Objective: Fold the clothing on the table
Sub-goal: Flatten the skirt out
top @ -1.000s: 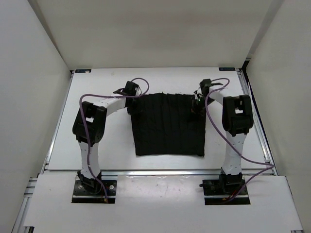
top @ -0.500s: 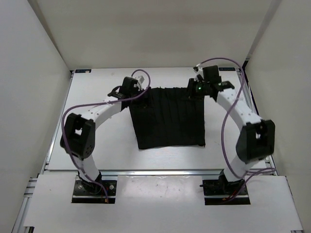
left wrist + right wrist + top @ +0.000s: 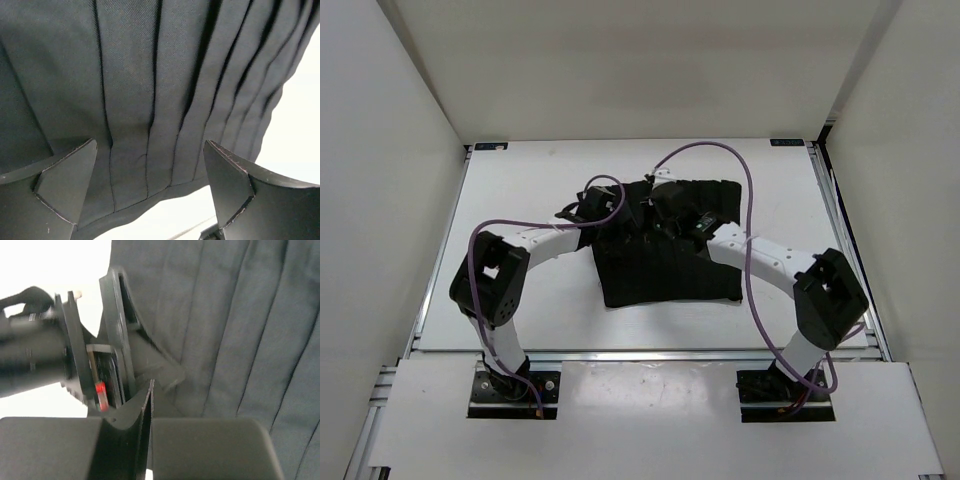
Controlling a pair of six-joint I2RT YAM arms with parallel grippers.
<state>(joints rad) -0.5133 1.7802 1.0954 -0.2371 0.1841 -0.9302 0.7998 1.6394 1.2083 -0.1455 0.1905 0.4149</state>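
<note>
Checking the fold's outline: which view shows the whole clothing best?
Top external: the clothing shows nearly whole on the table, with both sides and the near edge clear and its far part partly covered. The left wrist view shows only pleats and one edge up close; the right wrist view shows only a patch of pleats.

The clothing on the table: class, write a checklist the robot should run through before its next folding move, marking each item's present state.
1. Left end effector open over the clothing: ok.
2. Right end effector shut; fabric gripped: cannot tell.
3. Clothing lying wholly on the table: ok.
4. Room between the two end effectors: not ok, crowded close together.
</note>
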